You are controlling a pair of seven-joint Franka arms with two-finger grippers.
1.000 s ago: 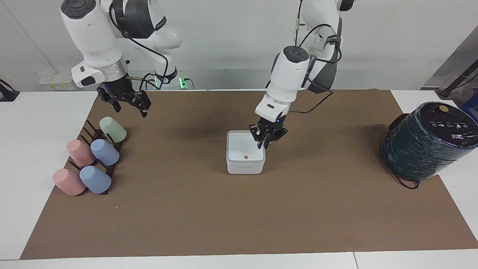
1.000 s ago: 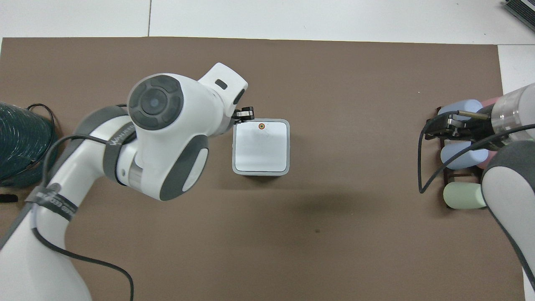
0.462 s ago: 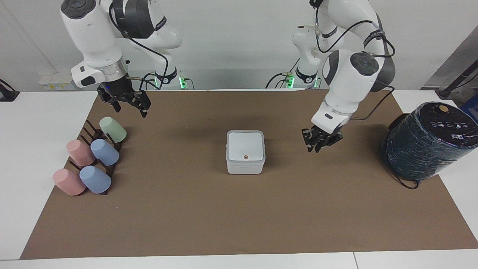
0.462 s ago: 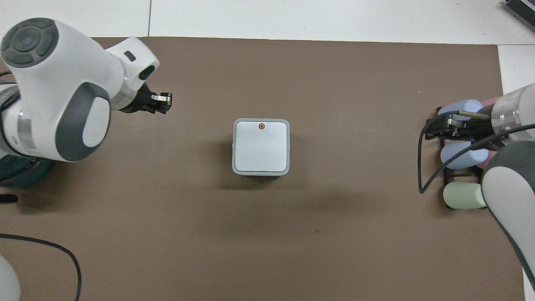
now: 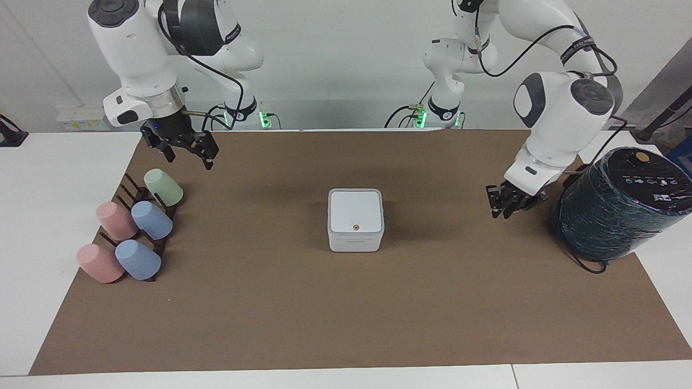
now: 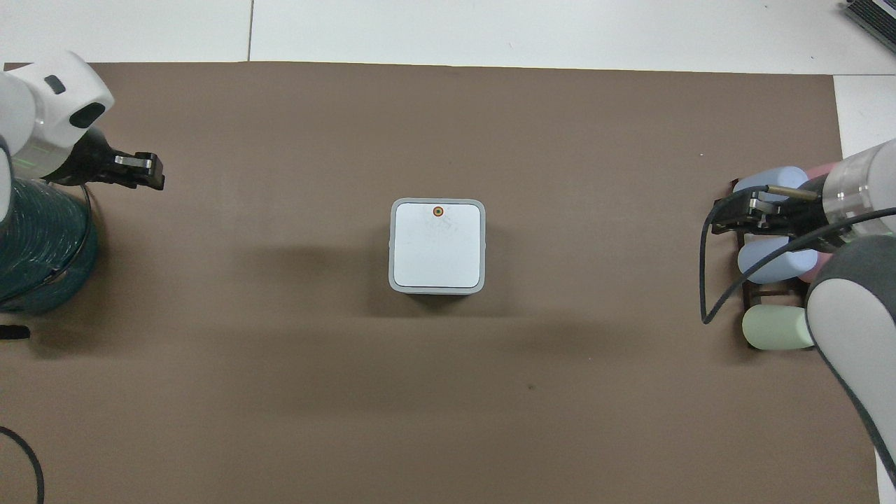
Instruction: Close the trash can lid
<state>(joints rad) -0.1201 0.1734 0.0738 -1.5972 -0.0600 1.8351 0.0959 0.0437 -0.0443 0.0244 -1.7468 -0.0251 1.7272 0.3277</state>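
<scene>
The left gripper (image 5: 506, 208) is hanging in the air over the brown mat (image 5: 346, 302), toward the left arm's end of the table, with its fingers looking drawn close together and nothing between them. Just beside it, toward that same end, a large dark wrapped cylinder (image 5: 616, 205) is sitting at the mat's edge. Well apart from this gripper, toward the middle of the mat, the trash can (image 5: 355, 242) is standing upright, and the lid (image 5: 355, 211) is lying flat and closed on it, its small orange-brown dot showing on top. The right gripper (image 5: 186, 148) is waiting in the air at the right arm's end, its fingers spread apart and holding nothing. Under and beside it, a dark rack (image 5: 141, 192) is carrying pastel cups (image 5: 152, 220) lying on their sides.
</scene>
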